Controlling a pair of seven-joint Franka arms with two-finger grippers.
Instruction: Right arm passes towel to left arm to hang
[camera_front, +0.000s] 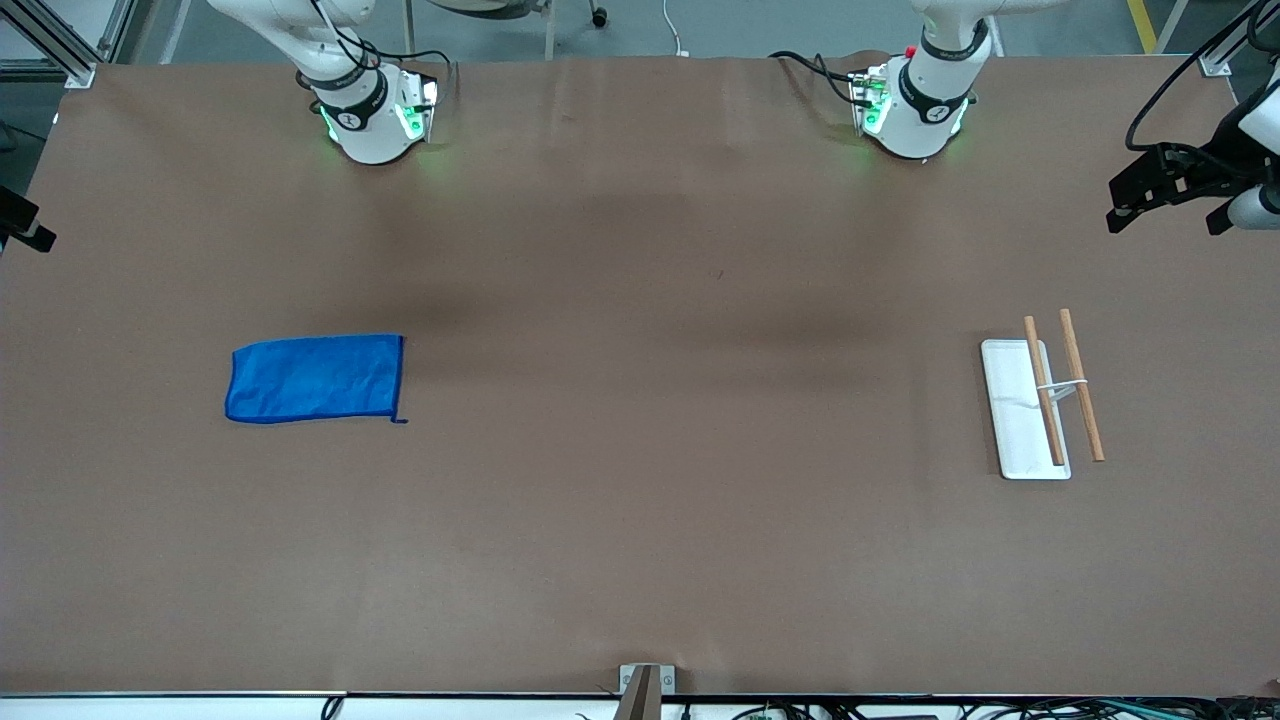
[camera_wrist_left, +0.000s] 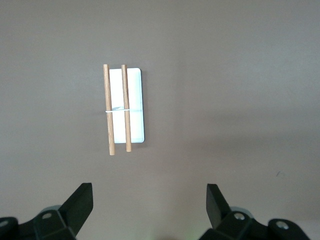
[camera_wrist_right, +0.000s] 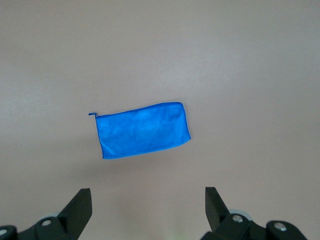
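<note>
The blue towel (camera_front: 315, 378) lies flat on the brown table toward the right arm's end, its loop tag at one corner. It also shows in the right wrist view (camera_wrist_right: 144, 130). My right gripper (camera_wrist_right: 148, 202) hangs high over the table near the towel, open and empty. My left gripper (camera_wrist_left: 150, 202) is open and empty too, high over the table near a hanging rack (camera_wrist_left: 125, 107). My left gripper shows in the front view. There I also see the right arm's base (camera_front: 370, 115) and the left arm's base (camera_front: 915, 105) with its red knob.
The rack (camera_front: 1040, 405) is a white base plate with two wooden rods, toward the left arm's end of the table. My black left gripper hangs over the table at that end. Another black piece (camera_front: 20, 225) sits at the right arm's end.
</note>
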